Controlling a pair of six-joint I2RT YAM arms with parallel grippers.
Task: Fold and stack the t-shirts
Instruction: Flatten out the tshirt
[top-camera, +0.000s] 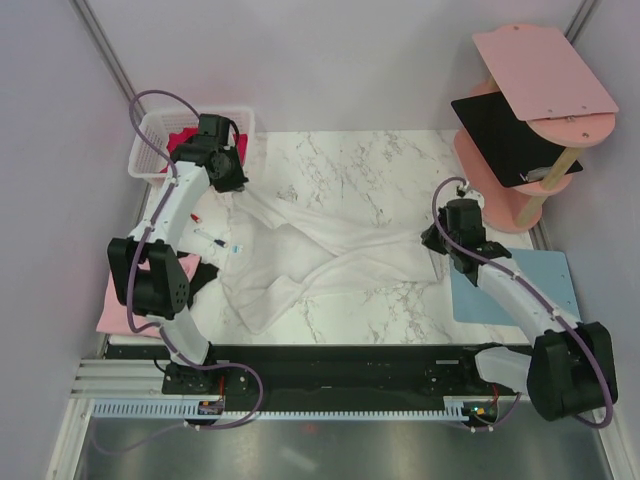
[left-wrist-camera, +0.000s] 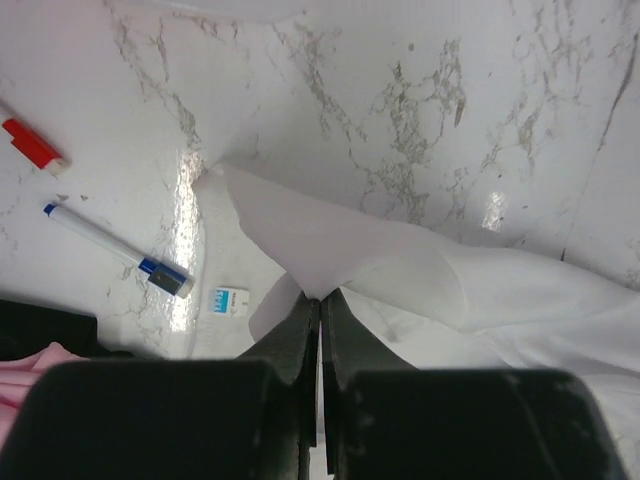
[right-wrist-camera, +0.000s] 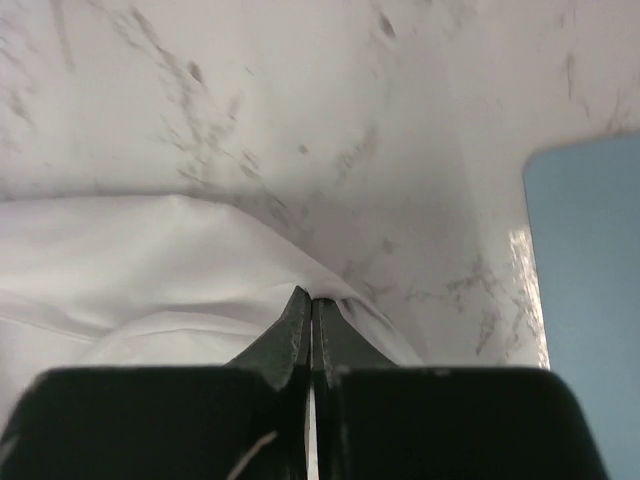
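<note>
The left gripper (left-wrist-camera: 320, 305) had its two black fingers pressed together, and a raised fold of the white t-shirt (left-wrist-camera: 420, 265) was pinched between the tips. From there the cloth spread to the right and lower right over the marble table (left-wrist-camera: 400, 90). To the left of the shirt, a pen (left-wrist-camera: 115, 250) with a blue cap lay on the bare marble. A small white and blue label (left-wrist-camera: 230, 300) lay just beside its capped end. A red object (left-wrist-camera: 30, 145) lay higher up, at the left edge. In the lower left corner there was a black cloth (left-wrist-camera: 40, 320) and, below it, a bit of pink cloth (left-wrist-camera: 20, 375).
</note>
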